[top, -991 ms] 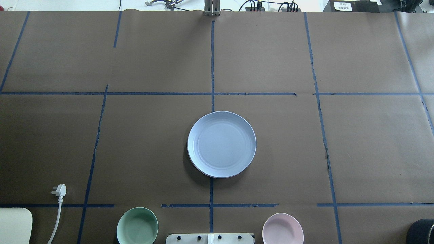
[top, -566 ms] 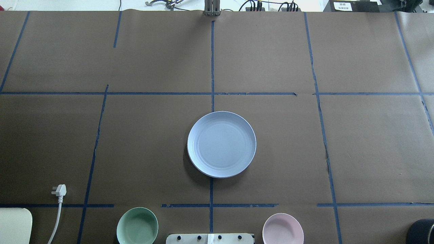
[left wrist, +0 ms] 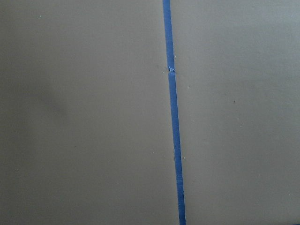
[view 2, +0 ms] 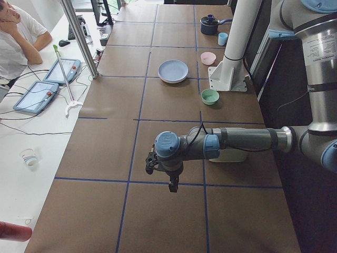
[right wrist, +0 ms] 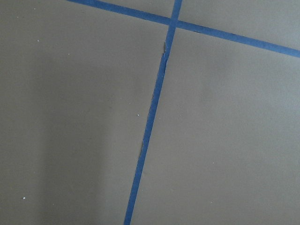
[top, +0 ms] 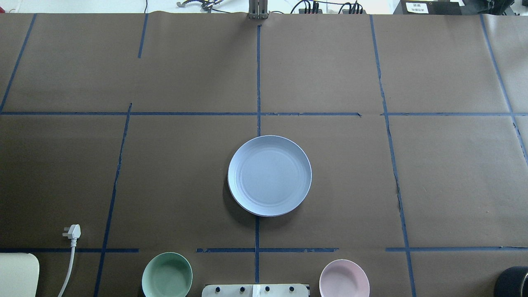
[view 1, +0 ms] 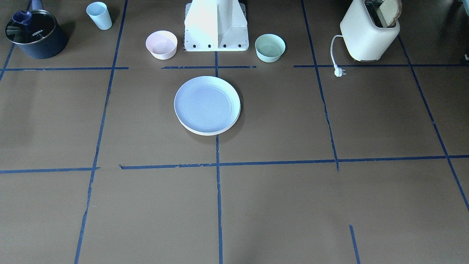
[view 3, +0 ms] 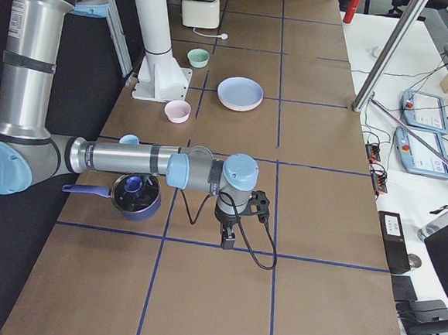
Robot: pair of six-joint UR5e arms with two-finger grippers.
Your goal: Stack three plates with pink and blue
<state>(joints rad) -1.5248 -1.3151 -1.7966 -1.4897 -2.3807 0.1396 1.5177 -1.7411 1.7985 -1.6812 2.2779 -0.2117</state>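
Observation:
The pale blue plate (top: 269,175) lies face up in the middle of the table, on top of a stack. It also shows in the front view (view 1: 207,104), where thin pale rims (view 1: 209,133) of plates under it peek out at its near edge. The pink and cream plates are otherwise hidden under it. My left gripper (view 2: 172,185) shows only in the exterior left view, high over the table's left end, far from the stack. My right gripper (view 3: 227,241) shows only in the exterior right view, over the right end. I cannot tell whether either is open or shut.
A mint-green bowl (top: 167,275) and a small pink bowl (top: 344,278) flank the robot base (view 1: 216,25). A toaster (view 1: 369,31) with its plug (top: 73,232) stands on the left side. A dark pot (view 1: 34,33) and a blue cup (view 1: 99,15) stand on the right side.

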